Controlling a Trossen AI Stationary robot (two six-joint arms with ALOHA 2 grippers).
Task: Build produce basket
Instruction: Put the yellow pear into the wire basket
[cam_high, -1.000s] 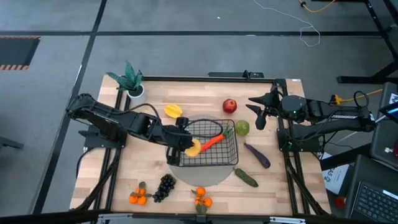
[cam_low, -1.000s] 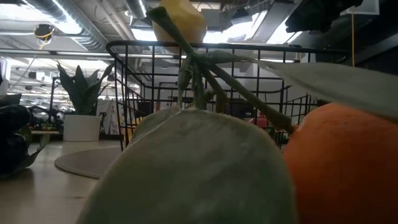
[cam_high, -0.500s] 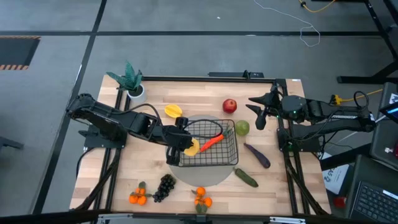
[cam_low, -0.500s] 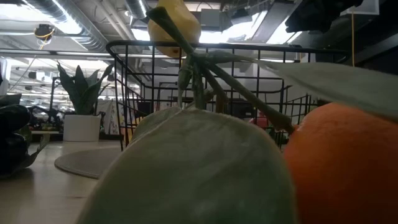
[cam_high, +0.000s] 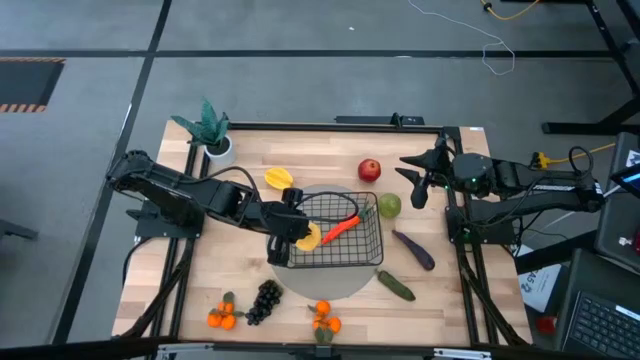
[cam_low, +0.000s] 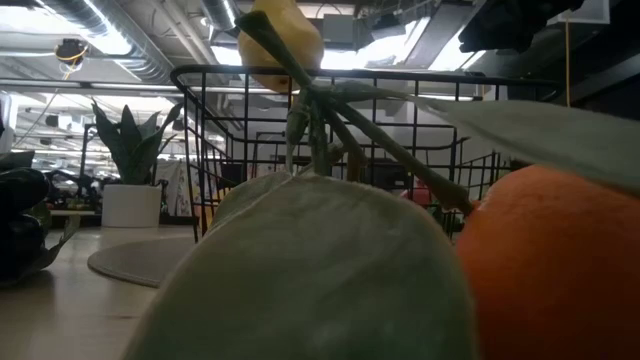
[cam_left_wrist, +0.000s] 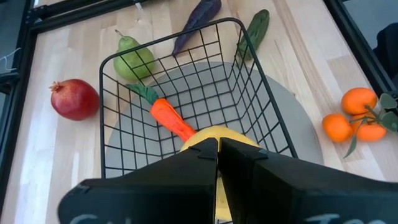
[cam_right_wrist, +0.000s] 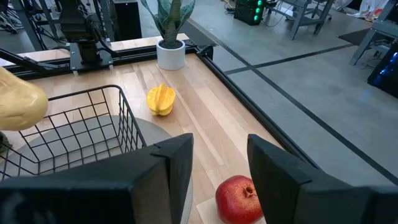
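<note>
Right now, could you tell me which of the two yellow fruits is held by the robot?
The lemon, held over the basket's left edge by the left gripper. The starfruit lies free on the table, beyond the basket.

Light wooden bench (cam_high: 250, 290) bearing a round grey mat (cam_high: 345, 285), potted teal plant (cam_high: 208, 130), starfruit (cam_high: 278, 178), red pomegranate (cam_high: 370, 170), green pear (cam_high: 389, 206), eggplant (cam_high: 413, 249), cucumber (cam_high: 396, 286), black grapes (cam_high: 264, 301) and two tangerine clusters (cam_high: 222, 317).

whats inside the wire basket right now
An orange carrot lies on the floor of the basket. The left gripper holds a yellow lemon over the basket's edge. The basket floor under the gripper is hidden.
</note>
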